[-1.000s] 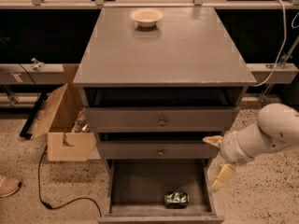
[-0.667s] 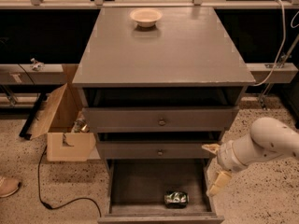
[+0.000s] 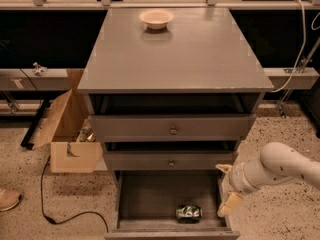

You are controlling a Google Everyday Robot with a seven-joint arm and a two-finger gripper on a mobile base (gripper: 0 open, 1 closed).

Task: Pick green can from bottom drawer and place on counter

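So the arm has dropped lower than it was a second ago, and the gripper [image 3: 226, 186] now sits further down along the right side of the bottom drawer [image 3: 150, 194]; the can hasn't budged. Nearest to us, that drawer is pulled well out with its flat grey floor showing, and the green can [image 3: 189, 212] is lying on its side near the front edge, right of centre. There's speckled floor [image 3: 280, 224] all around, a black cable [image 3: 42, 196] trailing on the left, and the toe of a shoe [image 3: 7, 200] poking in at the left edge. A bit further back on the left, an open cardboard box [image 3: 70, 149] sits right next to the cabinet. Above the open drawer come the middle drawer [image 3: 170, 161] and the top drawer [image 3: 172, 130], each with a small round knob. Over those is the counter [image 3: 175, 59], matte grey, with a small pale bowl [image 3: 156, 18] near its far edge. Behind that it's dark, and a white cable [image 3: 300, 44] hangs at the far right. As for the gripper, its fingers [image 3: 229, 204] are spread wide with nothing between them. The lower one hangs by the drawer's right wall, near the can but not touching it, and the upper one is up by the right end of the middle drawer.
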